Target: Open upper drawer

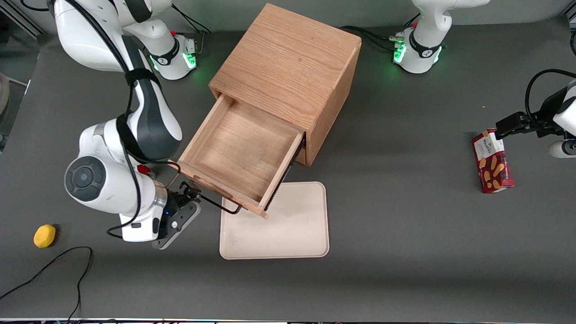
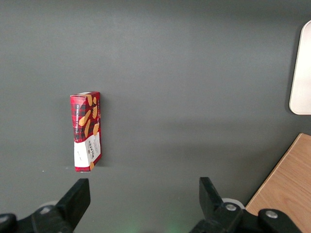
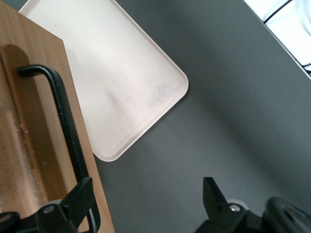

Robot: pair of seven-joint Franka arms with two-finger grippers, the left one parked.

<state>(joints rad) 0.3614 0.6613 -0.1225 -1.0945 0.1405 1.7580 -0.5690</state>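
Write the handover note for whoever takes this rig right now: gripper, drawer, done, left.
Gripper: jaws open, one finger against the black handle, the other clear of it.
Upper drawer: pulled far out of the oak cabinet, nothing inside it, its front overhanging the beige tray.
Done: drawer looks open.
Left: probably just back the gripper away from the handle.

Front view: high above the bench (image 1: 405, 270), looking steeply down and toward both arm bases, taking in cabinet (image 1: 288, 72), open upper drawer (image 1: 238, 153), tray (image 1: 288, 225) and biscuit box (image 1: 492, 162). Right wrist view: close, aimed past the pincer (image 3: 146, 204), fingers spread, at drawer handle (image 3: 63, 121) and tray. Left wrist view: straight down on the biscuit box, near. Tray shared by all three; biscuit box by front and left wrist.
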